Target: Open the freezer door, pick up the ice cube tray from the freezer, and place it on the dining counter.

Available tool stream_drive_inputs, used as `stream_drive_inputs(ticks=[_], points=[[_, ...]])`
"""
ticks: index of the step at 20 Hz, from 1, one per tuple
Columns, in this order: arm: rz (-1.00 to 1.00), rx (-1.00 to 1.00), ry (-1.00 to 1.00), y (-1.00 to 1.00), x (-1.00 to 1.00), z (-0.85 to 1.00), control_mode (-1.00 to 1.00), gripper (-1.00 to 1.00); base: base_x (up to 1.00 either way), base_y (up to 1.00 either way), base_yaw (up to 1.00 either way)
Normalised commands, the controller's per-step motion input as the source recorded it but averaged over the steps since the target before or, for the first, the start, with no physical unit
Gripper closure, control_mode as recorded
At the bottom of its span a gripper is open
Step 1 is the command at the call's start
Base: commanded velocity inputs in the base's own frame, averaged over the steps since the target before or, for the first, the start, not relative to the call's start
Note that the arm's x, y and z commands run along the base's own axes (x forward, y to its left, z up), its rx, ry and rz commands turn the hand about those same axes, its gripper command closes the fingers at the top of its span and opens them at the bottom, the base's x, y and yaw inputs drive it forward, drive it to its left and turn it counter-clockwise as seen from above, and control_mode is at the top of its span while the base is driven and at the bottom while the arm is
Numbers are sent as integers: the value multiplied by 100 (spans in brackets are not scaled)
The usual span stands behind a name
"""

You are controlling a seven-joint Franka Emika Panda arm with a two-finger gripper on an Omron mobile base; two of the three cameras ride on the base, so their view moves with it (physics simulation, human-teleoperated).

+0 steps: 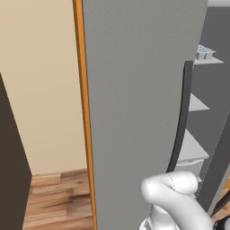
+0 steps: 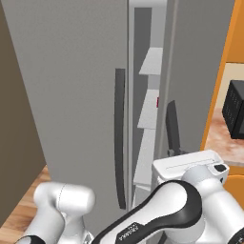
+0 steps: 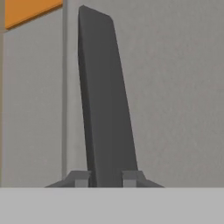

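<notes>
The two-finger gripper (image 3: 106, 178) is clamping tight on the dark grey bar handle (image 3: 105, 100) of the tall matte grey freezer door (image 3: 175, 87). The little light blue ice cube tray (image 1: 205, 52) is sitting on an upper freezer shelf (image 1: 209, 60).

Domestic kitchen, rendered. Identified by a tall grey freezer (image 2: 147, 95) with flat light grey shelves (image 1: 194, 148) inside, an ice cube tray (image 1: 205, 52) on an upper shelf, and matte grey doors (image 1: 134, 103) fitted with long dark vertical bar handles (image 2: 120, 138). Further supported by orange wooden cabinet edging (image 1: 84, 103), a marbled stone surface (image 2: 224, 143) carrying a black boxy appliance (image 2: 234, 109), wood plank flooring (image 1: 58, 197) and a plain beige wall (image 1: 40, 81).
</notes>
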Motion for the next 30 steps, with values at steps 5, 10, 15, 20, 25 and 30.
stream_drive_inputs(ticks=[5,10,15,20,25,30], points=[[0,0,0,0,0,0,-100,-100,0,0,0],[0,0,0,0,0,0,-100,-100,0,0,0],[0,0,0,0,-14,0,-100,-100,0,0,0],[-3,0,0,0,-40,4,-100,-100,0,0,0],[-14,0,0,5,-42,23,-100,-100,0,0,0],[-19,-1,1,22,-29,37,-100,-100,0,0,0]])
